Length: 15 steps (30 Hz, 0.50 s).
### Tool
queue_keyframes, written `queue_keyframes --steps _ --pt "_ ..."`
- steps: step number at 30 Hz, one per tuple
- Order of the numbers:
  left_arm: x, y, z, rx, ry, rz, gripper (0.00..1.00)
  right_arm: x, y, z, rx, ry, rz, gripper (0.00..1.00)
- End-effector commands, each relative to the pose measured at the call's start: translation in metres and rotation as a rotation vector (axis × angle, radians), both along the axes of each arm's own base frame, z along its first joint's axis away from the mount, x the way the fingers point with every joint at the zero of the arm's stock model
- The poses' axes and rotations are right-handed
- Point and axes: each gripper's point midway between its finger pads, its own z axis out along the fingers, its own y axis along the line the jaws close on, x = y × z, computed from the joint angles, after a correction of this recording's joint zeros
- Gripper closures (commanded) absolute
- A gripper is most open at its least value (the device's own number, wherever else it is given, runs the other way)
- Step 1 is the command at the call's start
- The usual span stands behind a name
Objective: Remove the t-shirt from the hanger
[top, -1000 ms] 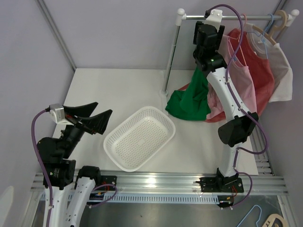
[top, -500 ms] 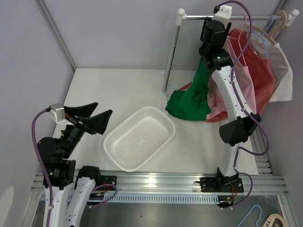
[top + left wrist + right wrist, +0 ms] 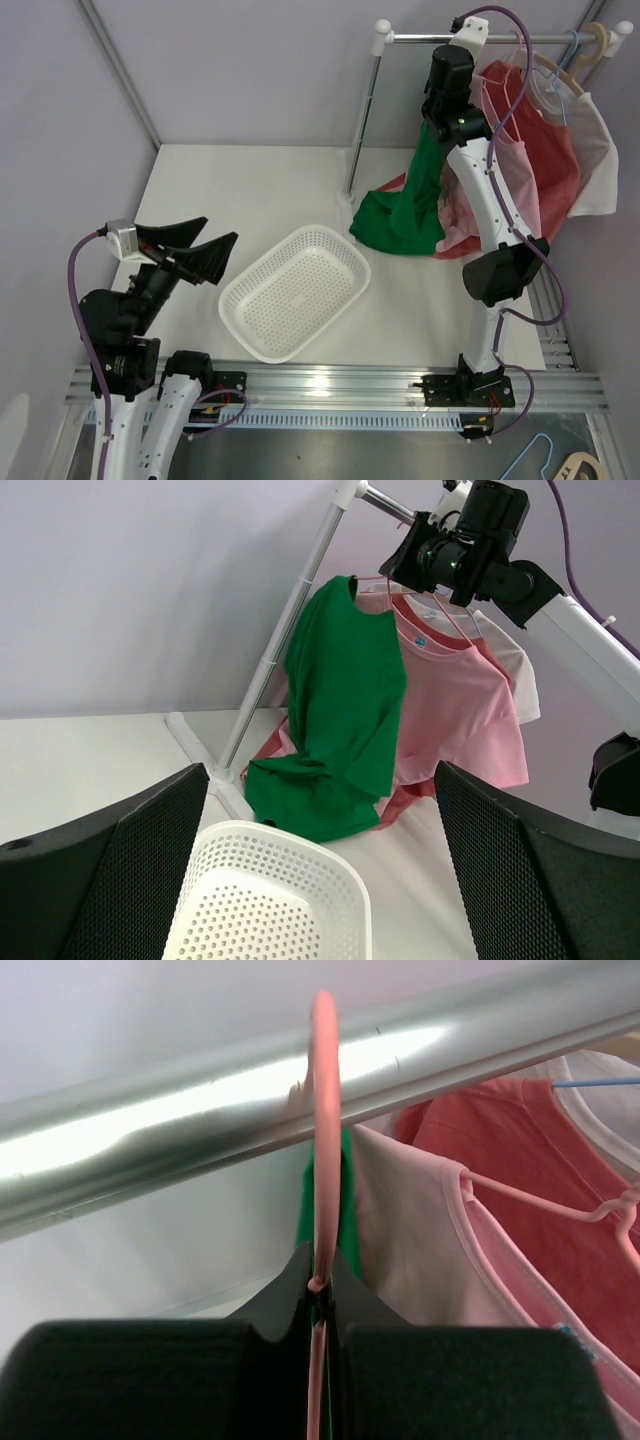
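A green t-shirt (image 3: 405, 215) (image 3: 340, 710) hangs from a thin pink hanger (image 3: 325, 1110) hooked over the silver rail (image 3: 500, 37) (image 3: 200, 1100). Its lower part is bunched on the table by the rack's foot. My right gripper (image 3: 437, 100) (image 3: 320, 1280) is raised to the rail and shut on the hanger's neck just below the hook, with green cloth (image 3: 347, 1210) showing behind the fingers. My left gripper (image 3: 220, 229) (image 3: 320, 770) hovers open at the near left, holding nothing, looking over the basket toward the rack.
A white perforated basket (image 3: 232, 290) (image 3: 290, 832) sits mid-table. A pink shirt (image 3: 510, 170), a red shirt (image 3: 555, 160) and a white shirt (image 3: 595, 150) hang further right on the same rail. The rack's upright pole (image 3: 362, 120) stands left of the green shirt.
My right gripper shifted slightly at the rail and closed on the pink hanger's neck. The green shirt's top stayed at about the same height. The left arm stayed still.
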Motion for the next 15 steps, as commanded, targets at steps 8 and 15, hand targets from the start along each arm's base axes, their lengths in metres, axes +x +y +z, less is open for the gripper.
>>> queue_keyframes --steps 8,15 --pt "0.0 -0.001 0.006 0.009 -0.021 -0.003 0.0 -0.044 0.011 0.086 0.061 -0.161 0.137 1.0" --pt "-0.001 -0.027 0.04 0.022 -0.059 -0.18 0.01 -0.144 0.014 0.14 0.074 -0.28 0.246 1.0"
